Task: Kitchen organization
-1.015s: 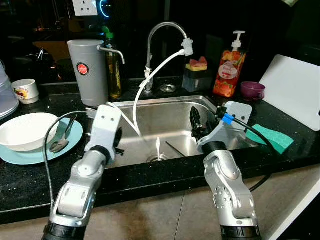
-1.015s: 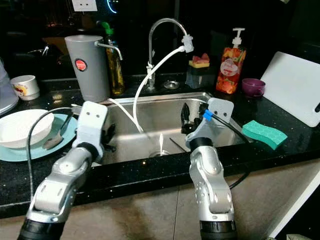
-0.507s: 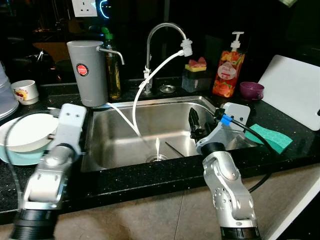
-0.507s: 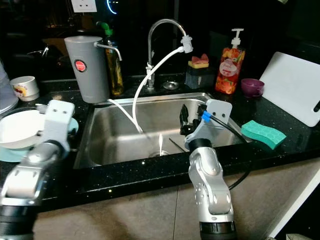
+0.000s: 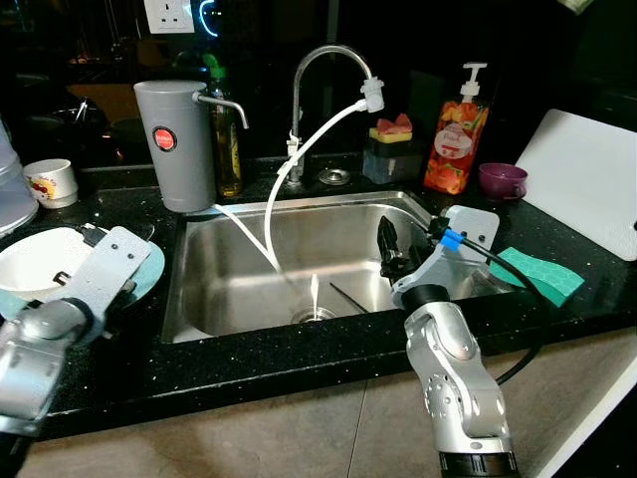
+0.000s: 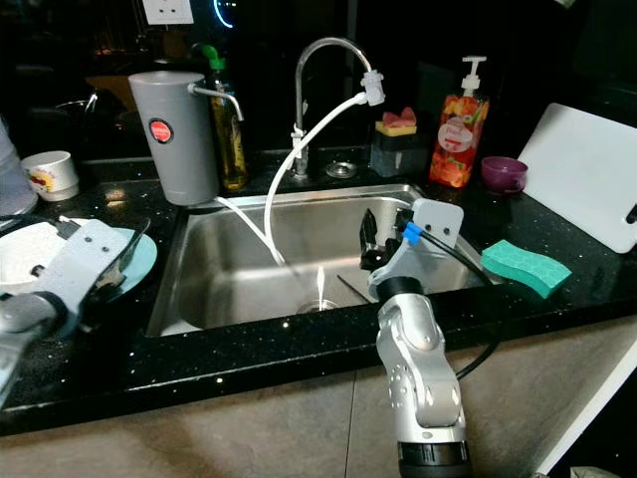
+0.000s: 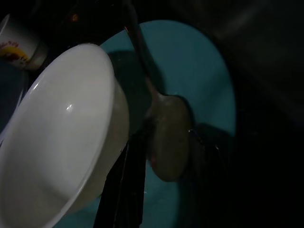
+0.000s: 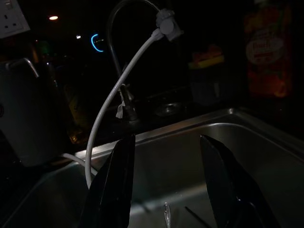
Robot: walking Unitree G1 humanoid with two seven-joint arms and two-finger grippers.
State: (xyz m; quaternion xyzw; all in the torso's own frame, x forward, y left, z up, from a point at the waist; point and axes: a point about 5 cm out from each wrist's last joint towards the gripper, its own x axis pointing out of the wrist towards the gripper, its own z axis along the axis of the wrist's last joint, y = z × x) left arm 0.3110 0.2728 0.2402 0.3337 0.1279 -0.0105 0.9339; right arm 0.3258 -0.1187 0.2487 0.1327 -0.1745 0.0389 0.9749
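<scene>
Dim kitchen: black counter, steel sink, possibly wet.

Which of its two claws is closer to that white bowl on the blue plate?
The left. The left gripper hangs right over the plate, beside the white bowl and spoon. The right gripper, open, is over the sink, well away.

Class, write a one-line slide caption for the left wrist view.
Left gripper poised over a spoon lying on a teal plate, beside a white bowl on the same plate.
</scene>
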